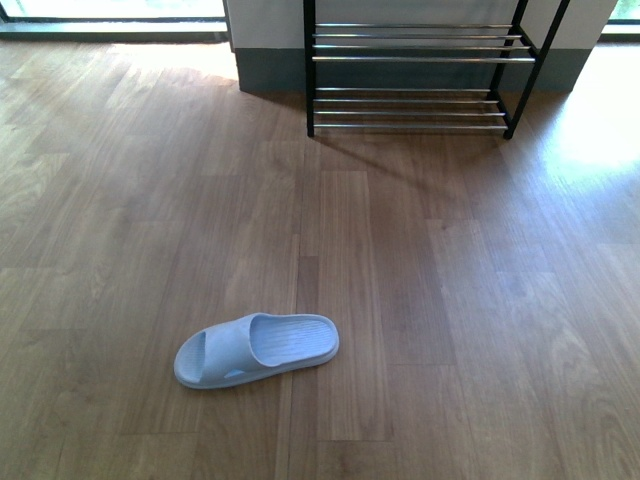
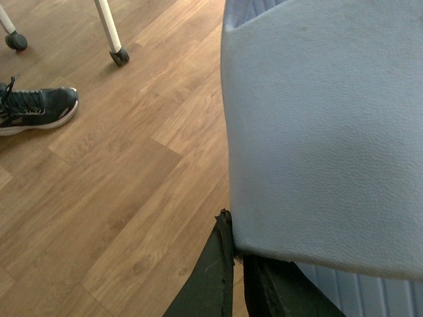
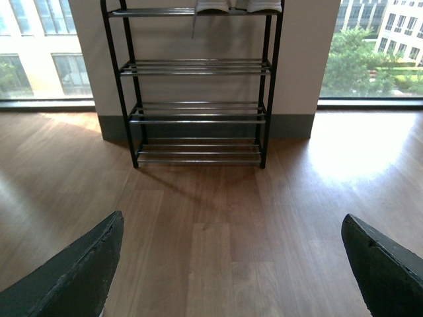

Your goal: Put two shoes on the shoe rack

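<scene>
One broad floor of brown wood-look planks (image 1: 450, 300) fills the room. It runs back to a pale wall with a grey skirting (image 3: 297, 125), set between tall windows (image 3: 380, 49) (office blocks and green trees outside).

Against that wall stands the tall black metal shoe rack with chrome rod tiers (image 3: 198, 66). On its top tier only the white soles of some footwear (image 3: 213, 5) show, cut off by the frame's edge.

A pale blue open-toe rubber slide (image 1: 257, 348) lies sole-down on the floor, well apart from the rack, its toe pointing left in the front view. A second pale blue slide (image 2: 317, 132) hangs clear of the floor, its strap edge pinched in the closed left gripper (image 2: 236, 261).

The right gripper (image 3: 232, 251) faces the rack with its fingers spread wide and released.

The left wrist view also shows a black trainer with a white sole (image 2: 39, 109) and two white legs on castors (image 2: 112, 33).
</scene>
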Controlling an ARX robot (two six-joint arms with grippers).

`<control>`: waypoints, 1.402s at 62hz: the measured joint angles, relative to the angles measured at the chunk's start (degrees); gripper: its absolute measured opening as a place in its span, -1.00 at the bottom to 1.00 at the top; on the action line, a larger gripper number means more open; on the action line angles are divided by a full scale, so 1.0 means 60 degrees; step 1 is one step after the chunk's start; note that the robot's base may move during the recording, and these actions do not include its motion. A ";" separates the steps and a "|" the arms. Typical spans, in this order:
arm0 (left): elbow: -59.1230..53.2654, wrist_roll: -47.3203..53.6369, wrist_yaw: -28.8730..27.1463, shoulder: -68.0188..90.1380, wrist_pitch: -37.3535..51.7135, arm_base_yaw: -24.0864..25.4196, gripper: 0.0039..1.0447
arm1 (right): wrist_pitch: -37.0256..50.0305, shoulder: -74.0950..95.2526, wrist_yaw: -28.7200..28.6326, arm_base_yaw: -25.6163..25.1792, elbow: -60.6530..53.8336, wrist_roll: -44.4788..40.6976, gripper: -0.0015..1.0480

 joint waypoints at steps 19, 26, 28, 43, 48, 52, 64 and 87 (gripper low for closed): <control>-0.0004 0.0000 0.0029 0.0011 0.0000 0.0000 -0.97 | 0.0000 0.0000 0.0004 0.0000 0.0004 0.0000 0.82; -0.0004 0.0000 0.0018 0.0015 0.0000 0.0000 -0.97 | 0.0000 0.0004 0.0007 0.0000 0.0000 0.0000 0.82; -0.0004 0.0004 0.0022 0.0018 0.0000 0.0000 -0.97 | 0.0000 0.0000 0.0011 0.0000 0.0000 0.0000 0.82; 0.0000 0.0004 -0.0004 0.0022 0.0000 0.0018 -0.97 | -0.0109 0.0091 -0.0448 -0.0106 0.0029 -0.0189 0.82; -0.0004 0.0004 -0.0004 0.0022 0.0000 0.0018 -0.97 | -0.0211 0.0845 -0.2259 -0.0576 0.0087 -0.0936 0.82; -0.0004 0.0004 -0.0004 0.0022 0.0000 0.0018 -0.97 | 0.0729 0.2062 -0.2291 -0.0412 0.0087 -0.1468 0.82; -0.0004 0.0004 0.0000 0.0022 0.0000 0.0018 -0.97 | 0.4976 0.7941 -0.1953 0.0718 0.0892 -0.3479 0.82; -0.0004 0.0004 -0.0004 0.0022 0.0000 0.0018 -0.97 | 0.6451 2.0553 -0.3504 0.0670 0.4291 -0.7737 0.82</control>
